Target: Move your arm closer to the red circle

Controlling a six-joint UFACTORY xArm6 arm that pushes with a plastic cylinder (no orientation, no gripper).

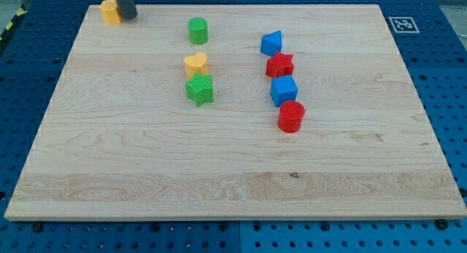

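Note:
The red circle (291,116) is a short red cylinder right of the board's middle, at the bottom of a column of blocks. Above it stand a blue cube (284,90), a red star (279,65) and a blue block (271,43). My tip (128,17) is at the view's top left, touching or just beside the right side of a yellow block (110,12). The tip is far from the red circle, up and to its left.
A green cylinder (198,30), a yellow heart (195,64) and a green star (199,90) form a column left of centre. The wooden board (233,180) lies on a blue pegboard table. A fiducial marker (401,23) sits at the top right.

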